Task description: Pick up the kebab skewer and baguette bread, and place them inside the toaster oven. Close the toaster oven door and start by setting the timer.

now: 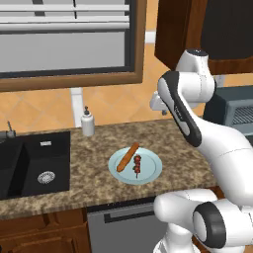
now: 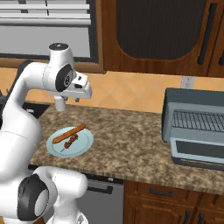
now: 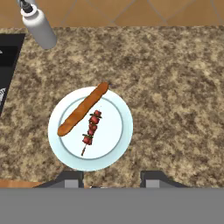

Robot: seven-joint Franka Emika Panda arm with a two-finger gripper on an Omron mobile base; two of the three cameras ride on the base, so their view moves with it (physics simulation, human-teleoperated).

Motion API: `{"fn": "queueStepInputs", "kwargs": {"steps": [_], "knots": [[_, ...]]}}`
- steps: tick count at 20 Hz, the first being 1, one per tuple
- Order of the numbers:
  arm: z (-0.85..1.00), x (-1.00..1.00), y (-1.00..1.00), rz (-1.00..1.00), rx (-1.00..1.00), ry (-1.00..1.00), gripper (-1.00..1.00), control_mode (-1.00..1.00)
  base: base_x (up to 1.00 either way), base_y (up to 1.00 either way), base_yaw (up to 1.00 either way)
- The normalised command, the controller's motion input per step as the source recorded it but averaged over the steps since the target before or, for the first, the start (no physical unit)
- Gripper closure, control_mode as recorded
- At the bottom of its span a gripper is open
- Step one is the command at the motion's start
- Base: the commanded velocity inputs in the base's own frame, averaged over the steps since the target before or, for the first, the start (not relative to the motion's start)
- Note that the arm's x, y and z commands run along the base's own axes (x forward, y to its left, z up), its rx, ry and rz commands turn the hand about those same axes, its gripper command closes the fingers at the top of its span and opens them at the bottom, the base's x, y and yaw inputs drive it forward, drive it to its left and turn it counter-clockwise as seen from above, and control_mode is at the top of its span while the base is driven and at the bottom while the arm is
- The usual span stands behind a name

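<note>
A pale blue plate [image 3: 114, 131] on the speckled counter holds the baguette bread [image 3: 83, 109], a slim orange-brown loaf lying diagonally, and the kebab skewer [image 3: 91, 127] with red-brown chunks beside it. Both also lie on the plate [image 1: 151, 171] in the left base view: baguette [image 1: 128, 156], skewer [image 1: 137, 165]. My gripper [image 3: 112, 180] hovers high above the plate, pointing down, open with nothing between its fingertips. The toaster oven [image 2: 194, 118] stands at the counter's right, its door [image 2: 197, 151] dropped open and the wire rack showing.
A white soap bottle [image 1: 88, 122] stands behind the plate near the black sink [image 1: 34, 165]. A dishwasher front [image 1: 123, 225] sits under the counter edge. Bare counter [image 2: 127, 140] lies between plate and oven. Dark wood cabinets hang above.
</note>
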Motion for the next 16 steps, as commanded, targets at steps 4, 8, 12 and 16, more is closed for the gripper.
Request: {"fn": "queueStepInputs", "kwargs": {"steps": [4,8,12,16], "knots": [[0.00,0.00,0.00,0.00,0.00,0.00,-1.00,1.00,0.00,0.00,0.00],[0.00,0.00,0.00,0.00,0.00,0.00,-1.00,1.00,-0.28,-0.24,-0.01],[0.00,0.00,0.00,0.00,0.00,0.00,-1.00,1.00,-0.45,-0.94,-0.07],[0.00,0.00,0.00,0.00,0.00,0.00,-1.00,1.00,0.04,-0.69,-0.06]]}}
